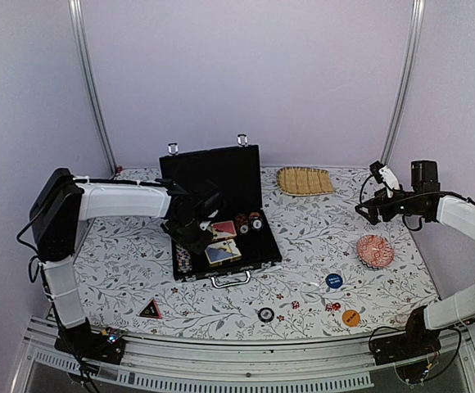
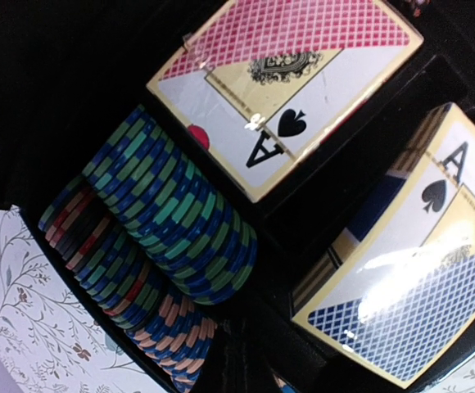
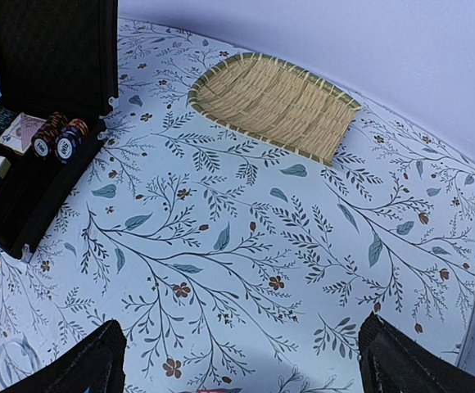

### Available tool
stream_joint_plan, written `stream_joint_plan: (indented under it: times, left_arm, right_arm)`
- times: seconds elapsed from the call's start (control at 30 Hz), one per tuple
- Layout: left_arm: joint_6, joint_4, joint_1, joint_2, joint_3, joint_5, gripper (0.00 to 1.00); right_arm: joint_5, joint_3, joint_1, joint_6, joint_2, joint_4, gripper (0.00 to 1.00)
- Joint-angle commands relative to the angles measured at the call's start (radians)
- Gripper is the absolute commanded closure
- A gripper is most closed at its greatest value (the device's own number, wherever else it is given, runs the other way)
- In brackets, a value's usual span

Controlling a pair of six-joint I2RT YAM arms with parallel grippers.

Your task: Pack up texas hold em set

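The black briefcase [image 1: 221, 176] lies open mid-table with its lid upright. It holds chip rows [image 2: 164, 221], a red-backed card deck [image 2: 287, 90] and a blue-backed deck [image 2: 409, 270]. A few loose chips [image 1: 250, 221] stand at the tray's right end. My left gripper [image 1: 195, 233] is down inside the case over the chip rows, and its jaws are too dark to read. My right gripper [image 1: 370, 210] is open and empty, held high over the right side of the table. Blue [image 1: 333, 280], orange [image 1: 350, 318] and black [image 1: 265, 313] discs and red dice [image 1: 332, 307] lie on the cloth in front.
A woven straw mat [image 1: 305, 180] lies at the back right, also in the right wrist view [image 3: 274, 102]. A red patterned dish [image 1: 375, 250] sits under my right arm. A black-and-red triangle [image 1: 149, 309] lies at the front left. The case handle [image 1: 231, 279] faces the near edge.
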Motion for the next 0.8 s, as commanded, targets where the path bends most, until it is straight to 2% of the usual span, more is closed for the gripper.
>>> stream_joint_plan:
  times: [0.0,0.5,0.77]
  left_arm:
    - [0.016,0.001,0.013,0.031,0.037,0.026,1.00]
    - [0.047,0.031,0.010,0.121,0.105,0.095,1.00]
    - [0.056,0.039,0.009,0.164,0.174,0.078,1.00]
  right_arm:
    - [-0.008,-0.002,0.006,-0.011,0.012,-0.010,0.00]
    - [-0.009,0.000,0.006,-0.016,0.017,-0.017,0.00]
    - [-0.007,0.000,0.007,-0.016,0.020,-0.017,0.00]
